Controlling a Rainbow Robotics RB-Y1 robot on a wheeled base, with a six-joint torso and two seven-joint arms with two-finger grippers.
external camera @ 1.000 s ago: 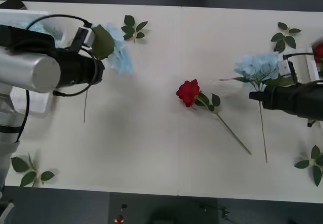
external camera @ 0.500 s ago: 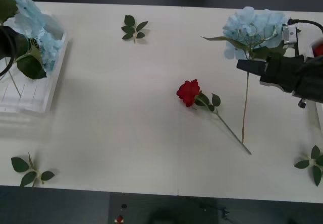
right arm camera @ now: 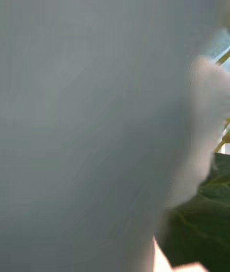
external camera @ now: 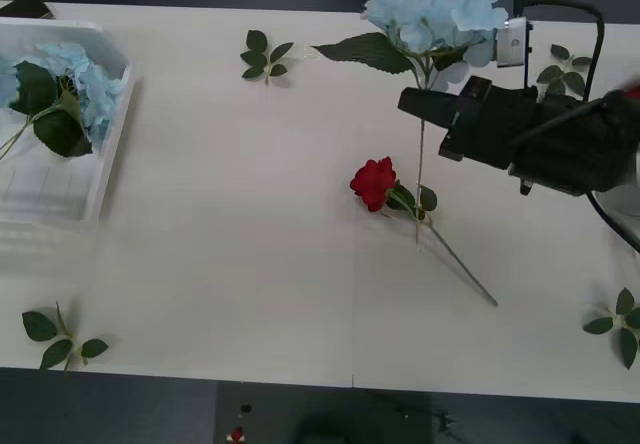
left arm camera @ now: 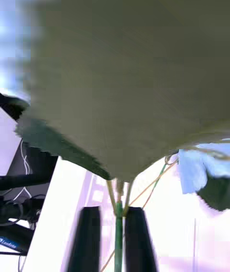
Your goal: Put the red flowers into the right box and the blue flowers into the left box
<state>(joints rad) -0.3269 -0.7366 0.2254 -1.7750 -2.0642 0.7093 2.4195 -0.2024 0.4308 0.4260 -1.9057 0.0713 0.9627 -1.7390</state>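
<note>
A pale blur [right arm camera: 96, 109] swamped the right wrist view; a blurred leaf [left arm camera: 124, 61] covered most of the left wrist view. The left box [external camera: 105, 159] was cut off at the front view's left edge.

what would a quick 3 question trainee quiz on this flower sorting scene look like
1. True or false: the right gripper is carrying a blue flower lifted above the table.
2. Which flower lies on the table near its middle? A) the red rose B) a blue flower C) a leaf sprig
3. Fill in: the left gripper has its black fingers either side of a thin green ____.

Key
1. True; the bloom is raised and the stem hangs down over the red rose.
2. A.
3. Stem; the left box already holds blue flowers.
</note>
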